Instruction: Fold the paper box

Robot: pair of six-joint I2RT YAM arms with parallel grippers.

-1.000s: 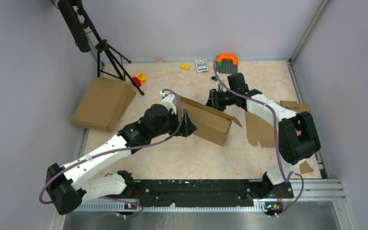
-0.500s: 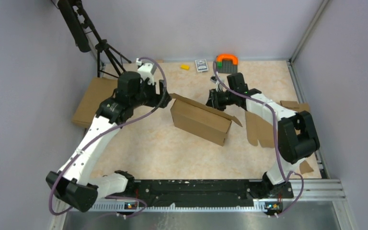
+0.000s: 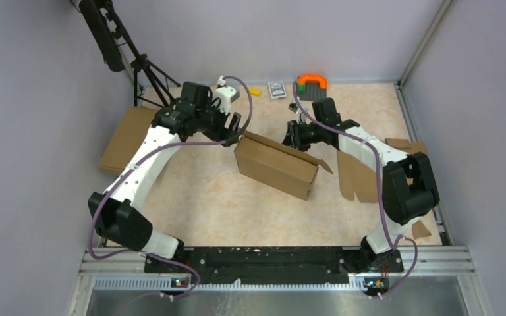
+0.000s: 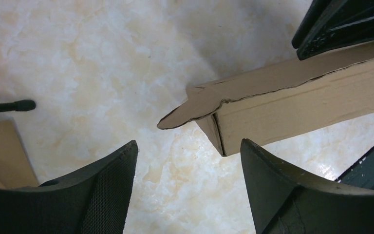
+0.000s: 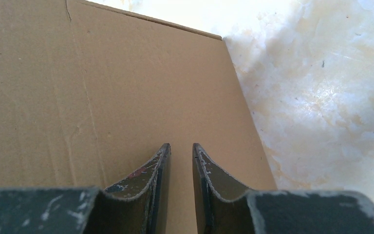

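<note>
The paper box (image 3: 277, 164) is a plain brown shallow box standing mid-table, its top panel slightly raised with a tab sticking out at each end. My left gripper (image 3: 234, 127) hovers open just off the box's far left corner. In the left wrist view its fingers (image 4: 189, 142) straddle bare table, with the box corner (image 4: 253, 124) and rounded tab (image 4: 190, 109) just ahead. My right gripper (image 3: 292, 139) is at the box's back edge. Its fingers (image 5: 181, 145) stand a narrow gap apart with nothing between them, pointing at a flat cardboard panel (image 5: 126, 83).
Another brown box (image 3: 128, 141) lies at the left edge under my left arm. A flat notched cardboard blank (image 3: 357, 176) lies at the right. A tripod (image 3: 146, 72) stands back left. A card deck (image 3: 277, 89), yellow block (image 3: 254, 91) and orange-green piece (image 3: 311, 84) line the back wall.
My left arm has swung up from the box's near left side to its far left corner, staying open. The right arm and the box have stayed put.
</note>
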